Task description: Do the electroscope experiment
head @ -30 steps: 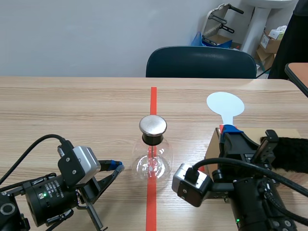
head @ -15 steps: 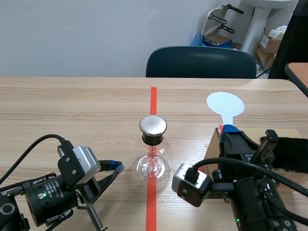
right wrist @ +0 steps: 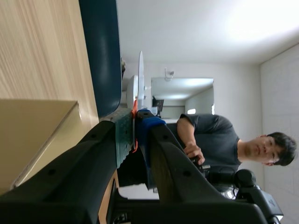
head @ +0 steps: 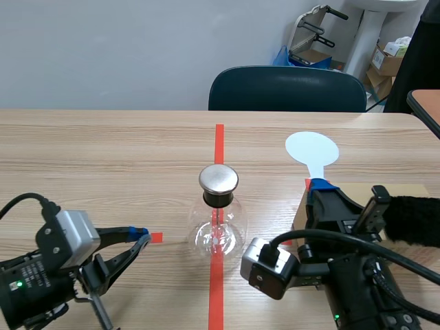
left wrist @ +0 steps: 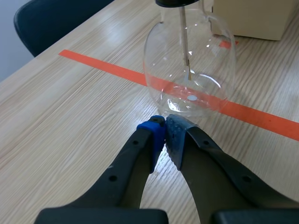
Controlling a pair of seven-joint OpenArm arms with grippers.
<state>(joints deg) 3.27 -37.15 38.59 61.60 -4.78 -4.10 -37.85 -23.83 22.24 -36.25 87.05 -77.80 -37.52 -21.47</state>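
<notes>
Left pincer: your left pincer point(left wrist: 164, 128) sits low by the desk's point(head: 103, 151) near-left corner, pointing toward the middle. Its two pads are pressed together with nothing between them.
Right pincer: your right pincer point(head: 320, 184) is on the right side, a little in from the near edge. It is clamped on the stem of a white paddle point(head: 311, 148), with both pads on the stem just under the disc.
Paddle: the round disc stands out beyond the fingertips toward the far edge. From the right wrist you see it edge-on, as a thin white blade.
Electroscope: the electroscope point(head: 218, 227), a clear round flask, stands upright in the middle of the desk. It is on the red tape line point(head: 218, 137) that runs from the near edge toward the far edge. A metal cap point(head: 218, 179) tops its dark neck, and a thin rod point(left wrist: 184, 37) hangs down inside the glass.
Electroscope to left pincer: the flask is just ahead of your closed left tips, near them but not touching.
Electroscope to paddle: the disc is well apart from the cap, off to the flask's right and nearer the far edge.
Between: bare wood and a small red tape square point(head: 157, 238) lie between the left tips and the flask.
Around: a cardboard box point(head: 412, 188) sits beside and behind your right pincer, with a black fuzzy cloth point(head: 412, 218) on it.
Beyond the far edge: a dark chair point(head: 287, 89) stands there. In the right wrist view you also see a person point(right wrist: 210, 140) in a dark shirt.
</notes>
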